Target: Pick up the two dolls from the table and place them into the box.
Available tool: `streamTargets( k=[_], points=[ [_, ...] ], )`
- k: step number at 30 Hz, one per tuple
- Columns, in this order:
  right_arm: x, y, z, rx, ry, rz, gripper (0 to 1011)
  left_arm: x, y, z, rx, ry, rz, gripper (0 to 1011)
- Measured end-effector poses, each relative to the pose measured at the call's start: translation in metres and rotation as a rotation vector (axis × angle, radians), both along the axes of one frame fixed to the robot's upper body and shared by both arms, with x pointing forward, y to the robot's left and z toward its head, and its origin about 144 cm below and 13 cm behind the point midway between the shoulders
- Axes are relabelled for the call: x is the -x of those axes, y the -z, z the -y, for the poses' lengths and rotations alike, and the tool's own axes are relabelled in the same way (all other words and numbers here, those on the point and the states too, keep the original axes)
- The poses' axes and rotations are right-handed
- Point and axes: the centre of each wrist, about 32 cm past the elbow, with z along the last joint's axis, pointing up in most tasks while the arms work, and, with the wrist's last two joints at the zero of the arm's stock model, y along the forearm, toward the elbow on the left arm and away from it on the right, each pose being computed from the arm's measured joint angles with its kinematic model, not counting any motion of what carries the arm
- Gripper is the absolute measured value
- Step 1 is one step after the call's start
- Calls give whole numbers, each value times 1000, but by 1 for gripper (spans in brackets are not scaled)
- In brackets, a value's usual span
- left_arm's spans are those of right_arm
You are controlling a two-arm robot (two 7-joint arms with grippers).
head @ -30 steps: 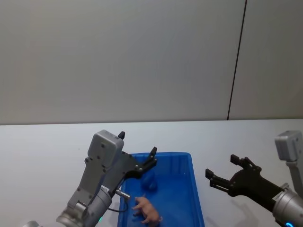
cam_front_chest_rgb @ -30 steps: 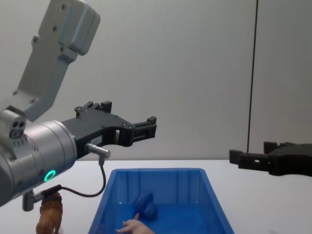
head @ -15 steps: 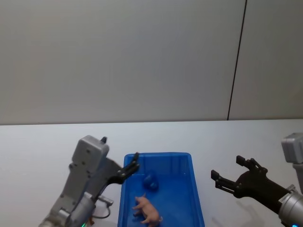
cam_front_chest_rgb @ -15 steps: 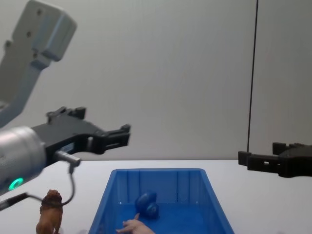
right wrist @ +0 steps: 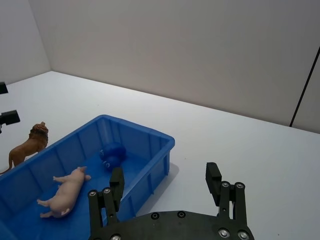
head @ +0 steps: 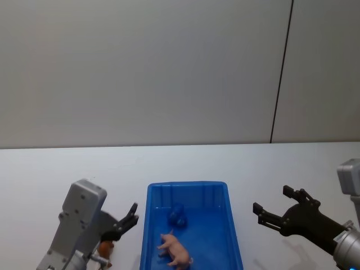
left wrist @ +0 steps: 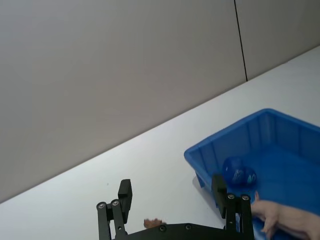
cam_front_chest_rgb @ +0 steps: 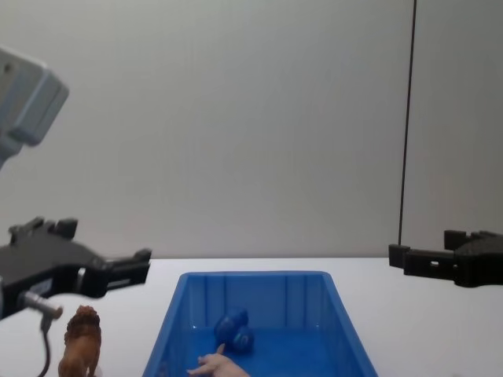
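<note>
1. I count three toys: pink pig (head: 175,251), blue figure (head: 178,215), brown lion (cam_front_chest_rgb: 81,342).
2. Pig and blue figure lie inside the blue box (head: 233,236); the lion stands on the table (head: 45,174), left of it.
3. My left gripper (head: 128,218) hangs over the lion and my right gripper (head: 277,206) right of the box, both spread and empty.

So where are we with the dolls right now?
The pink pig and the blue figure lie inside the blue box. Both grippers are open and empty: the left gripper beside the box above the brown lion, which stands on the table; the right gripper on the other side.
</note>
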Motion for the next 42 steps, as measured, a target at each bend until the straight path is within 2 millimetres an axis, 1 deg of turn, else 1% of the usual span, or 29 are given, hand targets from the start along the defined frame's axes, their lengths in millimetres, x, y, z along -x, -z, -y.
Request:
streamTargets(
  k=[14,29,32,37,39,40,41,42],
  points=[
    [0,0,1,0,1,2,1003,7,24,-11,-7,-42,-101,1002],
    [1,0,1,1,1,1,1003,6,43,-15,-7,-50,-182,1002],
    [1,0,1,1,1,1,1003,4,46,-15,-5,-50,-197,988],
    [1,0,1,1,1,1,1003,2,50,-16,0,-51,-217,882],
    [1,0,1,1,1,1,1003,0,52,-16,2,-51,-226,809],
    [1,0,1,1,1,1,1003,0,52,-17,3,-51,-228,809],
    [1,0,1,1,1,1,1003,-1,53,-17,4,-50,-231,776],
    [1,0,1,1,1,1,1003,-2,53,-17,4,-51,-233,717]
  ],
)
